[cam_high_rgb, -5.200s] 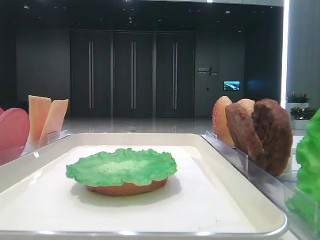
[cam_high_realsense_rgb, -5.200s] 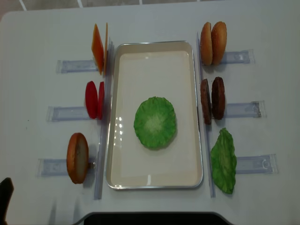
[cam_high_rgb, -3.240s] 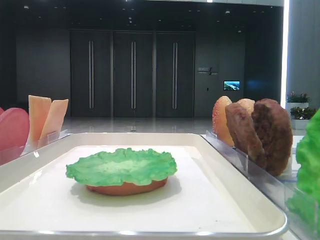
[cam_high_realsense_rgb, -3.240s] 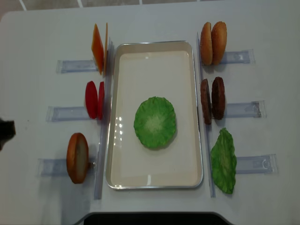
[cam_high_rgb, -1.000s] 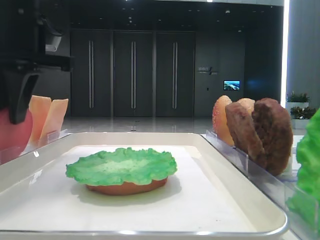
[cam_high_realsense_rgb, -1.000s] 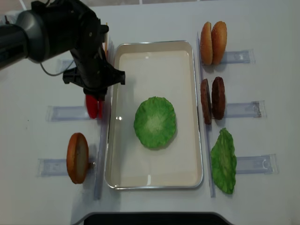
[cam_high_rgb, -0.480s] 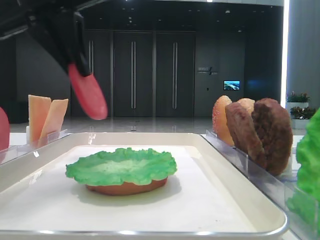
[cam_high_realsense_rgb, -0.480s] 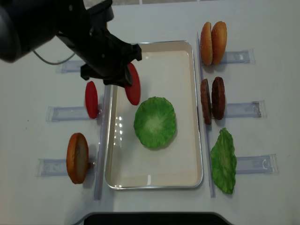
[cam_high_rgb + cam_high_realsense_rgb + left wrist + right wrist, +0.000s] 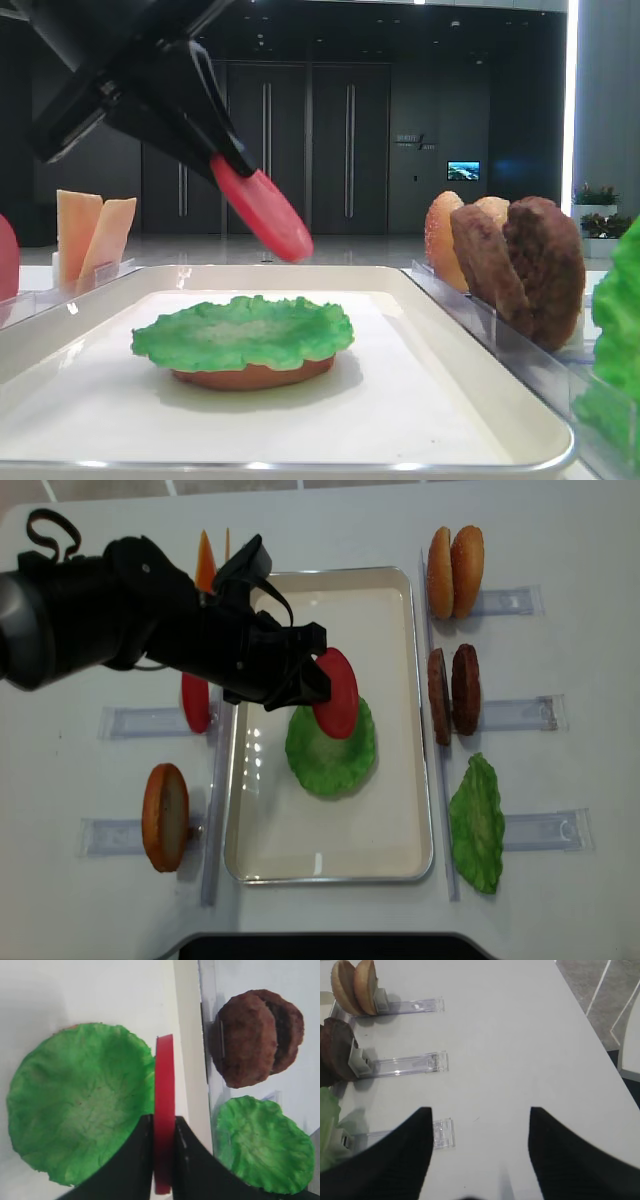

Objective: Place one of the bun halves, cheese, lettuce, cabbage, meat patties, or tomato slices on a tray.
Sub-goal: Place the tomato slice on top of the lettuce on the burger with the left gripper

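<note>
**Red tomato slice in the left claw, over the lettuce stack**

Pinkish-red, matte, plastic-looking: the tomato slice (image 9: 336, 692) reads as a rigid disc. It holds a flat profile with no sag while pinched by one edge only, seen edge-on in the left wrist view (image 9: 164, 1110). Judgement: light, stiff, not fragile; the smooth faces are probably a little slippery, so a grip near the rim could let it pivot.

Left gripper (image 9: 300, 685): jaws clamped narrow on the slice's rim, one finger on each flat face. The disc hangs tilted, well clear of the tray (image 9: 410, 660), above the upper right part of the lettuce (image 9: 330, 755) that lies on a bun half (image 9: 250, 376) in the tray's middle.

Right gripper (image 9: 479, 1120): fingers spread wide, nothing between them, over bare table beside the clear holders (image 9: 405, 1065).

Second tomato slice (image 9: 195, 702) stands in its holder, left of the tray. Meat patties (image 9: 453, 690) stand upright to the right.

Handling note: the lettuce top is ruffled and uneven, so a slice let go while tilted may slide off. Judged best levelled first, then released low over the leaf's centre.
</note>
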